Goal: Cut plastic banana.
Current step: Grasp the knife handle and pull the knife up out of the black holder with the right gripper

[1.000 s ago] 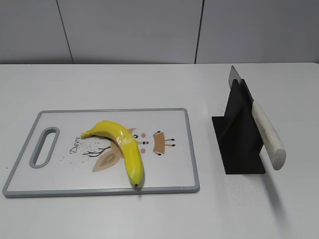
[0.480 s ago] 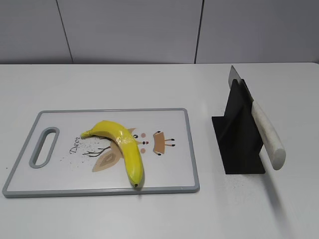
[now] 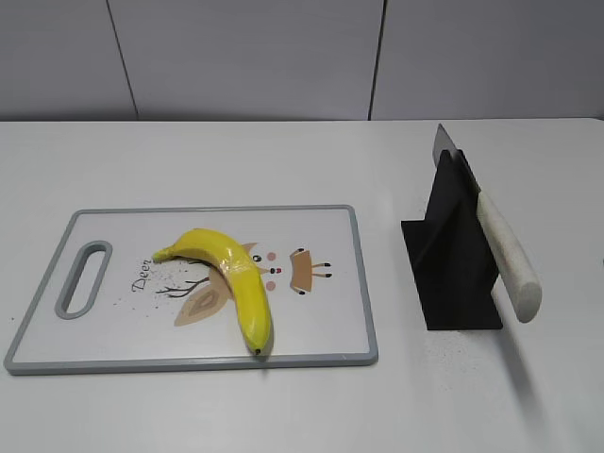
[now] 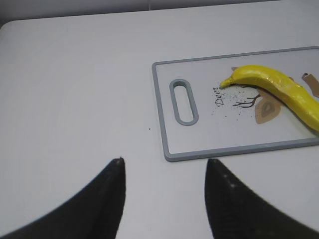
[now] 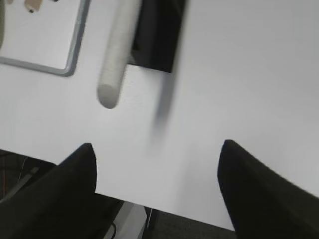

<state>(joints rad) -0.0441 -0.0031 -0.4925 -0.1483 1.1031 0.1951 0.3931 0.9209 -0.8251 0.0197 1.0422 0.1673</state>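
Observation:
The plastic banana [image 3: 231, 278] lies whole on a white cutting board [image 3: 330, 236] with a grey rim and a cartoon print; it also shows in the left wrist view [image 4: 279, 87]. A knife with a white handle [image 3: 508, 253] rests slanted in a black stand [image 3: 451, 250], blade up at the back. In the right wrist view the handle [image 5: 117, 55] and stand [image 5: 158, 35] sit ahead of my right gripper [image 5: 157, 149]. That gripper is open and empty above the table's front edge. My left gripper [image 4: 164, 162] is open and empty, just off the board's handle end. Neither gripper shows in the exterior view.
The white table [image 3: 283, 406] carries only the board and the knife stand. The board has a slot handle [image 4: 183, 101] at its left end. A grey panelled wall [image 3: 245, 57] stands behind the table. Below the table's front edge, floor and frame show [image 5: 124, 219].

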